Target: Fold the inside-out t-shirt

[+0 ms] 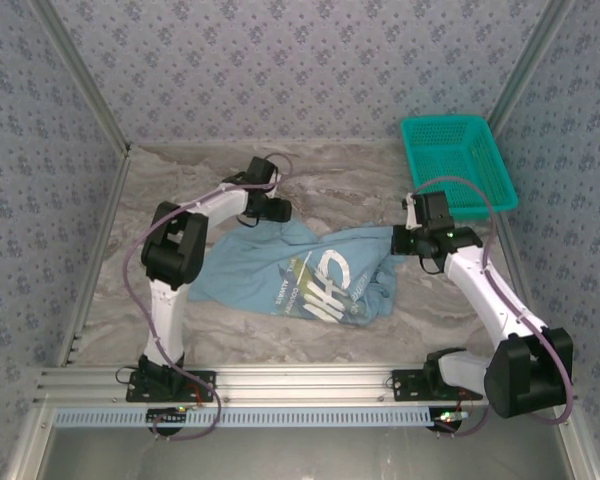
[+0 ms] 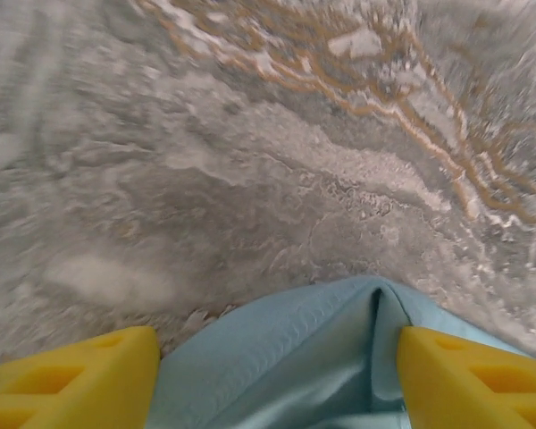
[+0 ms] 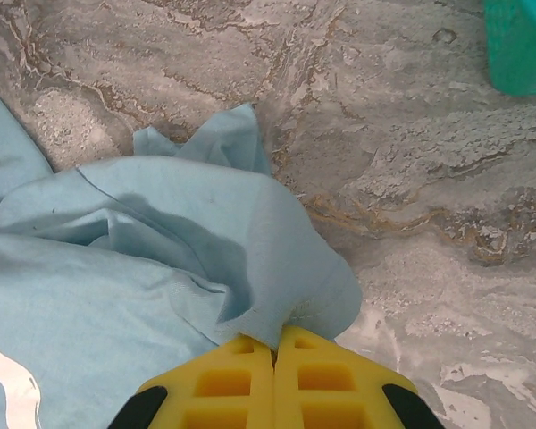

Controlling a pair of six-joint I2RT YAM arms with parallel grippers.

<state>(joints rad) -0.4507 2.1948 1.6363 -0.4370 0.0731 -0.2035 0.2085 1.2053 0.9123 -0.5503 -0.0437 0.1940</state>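
Observation:
The inside-out t-shirt (image 1: 265, 262), light blue with white lettering and a dark graphic facing up, lies crumpled across the middle of the marble table. My left gripper (image 1: 277, 212) is at its back edge. In the left wrist view that gripper (image 2: 277, 350) is open, its yellow fingers (image 2: 80, 375) standing wide on either side of a raised fold of the shirt (image 2: 286, 357) without pinching it. My right gripper (image 1: 400, 243) is at the shirt's right edge. Seen from the right wrist, it (image 3: 274, 344) is shut on a bunched hem of the shirt (image 3: 277, 259).
A teal mesh basket (image 1: 458, 160) stands at the back right, and its corner (image 3: 523, 45) shows in the right wrist view. Patterned walls close in the back and both sides. Bare marble tabletop (image 1: 180, 310) lies at the front and behind the shirt.

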